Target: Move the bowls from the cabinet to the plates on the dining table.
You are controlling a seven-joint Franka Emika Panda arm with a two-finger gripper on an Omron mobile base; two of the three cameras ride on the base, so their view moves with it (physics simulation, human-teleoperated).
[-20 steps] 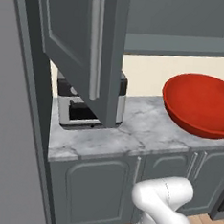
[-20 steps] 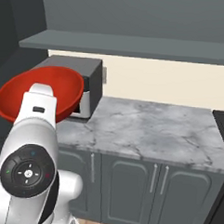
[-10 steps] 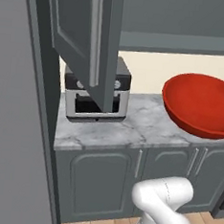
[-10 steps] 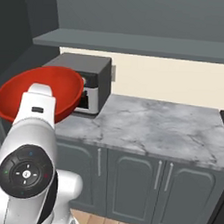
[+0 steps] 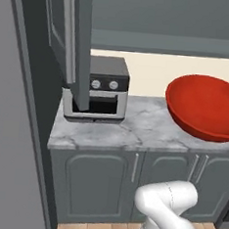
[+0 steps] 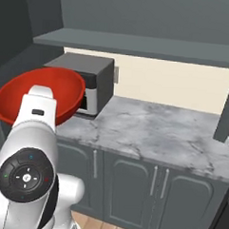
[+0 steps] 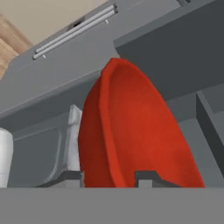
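Note:
My gripper (image 7: 107, 177) is shut on the rim of the plain red bowl (image 7: 131, 135), one fingertip on each side of its wall. The red bowl (image 5: 205, 107) hangs in the air above the right part of a marble counter in the left base view. In the right base view this bowl (image 6: 41, 96) shows at the left, partly behind my white arm. The cabinet door (image 5: 74, 39), dark grey with a long silver bar handle, stands open at the upper left. The plates and the dining table are out of view.
A toaster oven (image 5: 96, 93) (image 6: 89, 82) stands on the marble counter (image 5: 134, 130) (image 6: 158, 135) over grey lower doors. A long grey shelf (image 6: 139, 44) runs above the counter. A tall dark panel (image 5: 12, 127) walls off the left side.
The whole picture has shifted in both base views, so the base has backed away from the counter. The red bowl stays held in the same place relative to the arm.

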